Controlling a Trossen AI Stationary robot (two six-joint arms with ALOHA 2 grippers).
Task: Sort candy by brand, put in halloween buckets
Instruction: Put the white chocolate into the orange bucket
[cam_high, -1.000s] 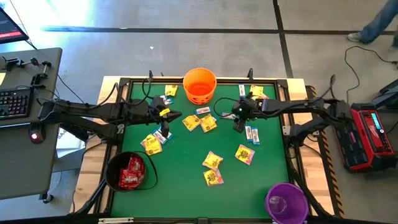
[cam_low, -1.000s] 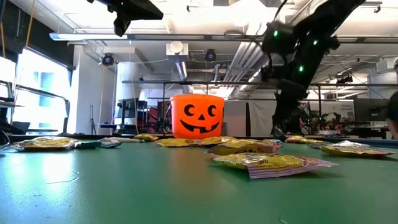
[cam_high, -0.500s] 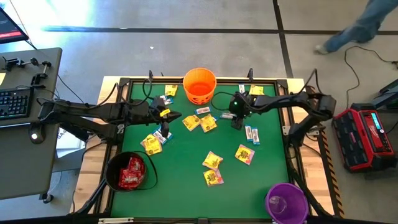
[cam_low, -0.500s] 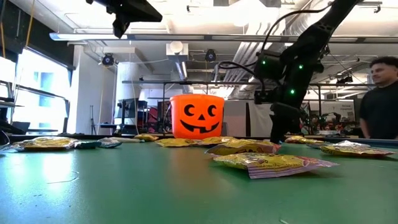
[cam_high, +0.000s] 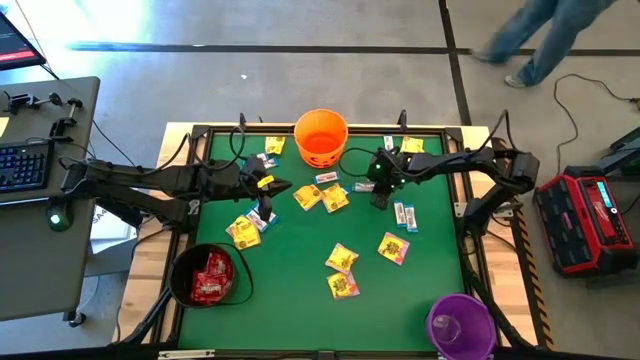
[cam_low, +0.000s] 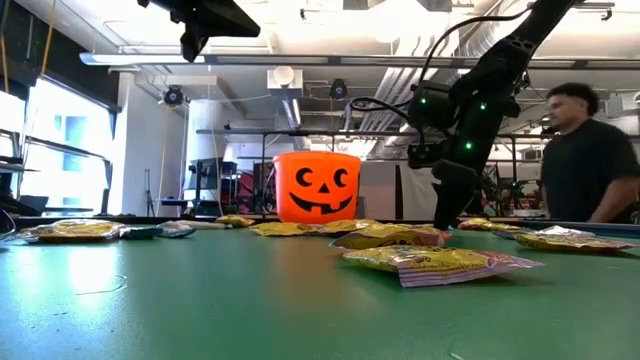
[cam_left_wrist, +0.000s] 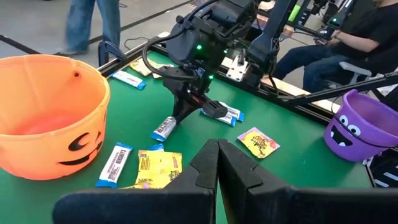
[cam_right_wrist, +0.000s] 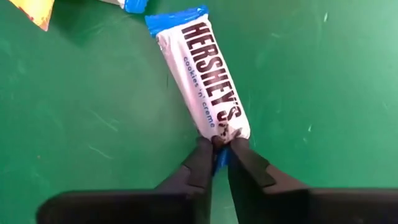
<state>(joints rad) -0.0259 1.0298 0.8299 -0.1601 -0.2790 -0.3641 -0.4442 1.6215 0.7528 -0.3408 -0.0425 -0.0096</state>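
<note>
High view: three buckets (cam_high: 321, 137), two arms.

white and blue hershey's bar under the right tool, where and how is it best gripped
By its blue crimped end, from straight above. The Hershey's bar lies flat on the green table, and its thin end seam fits between the fingers. The right tool already pinches that end; a firmer hold would probably straddle the bar's narrow width.

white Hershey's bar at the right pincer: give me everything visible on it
The Hershey's bar is a small flat packet in glossy white wrap with dark "HERSHEY'S cookies 'n' creme" lettering and blue crimped ends. It lies flat on the green table, a short way from the orange bucket. The right pincer is shut on its near blue end. Another blue-ended packet sits just beyond its far end.
</note>
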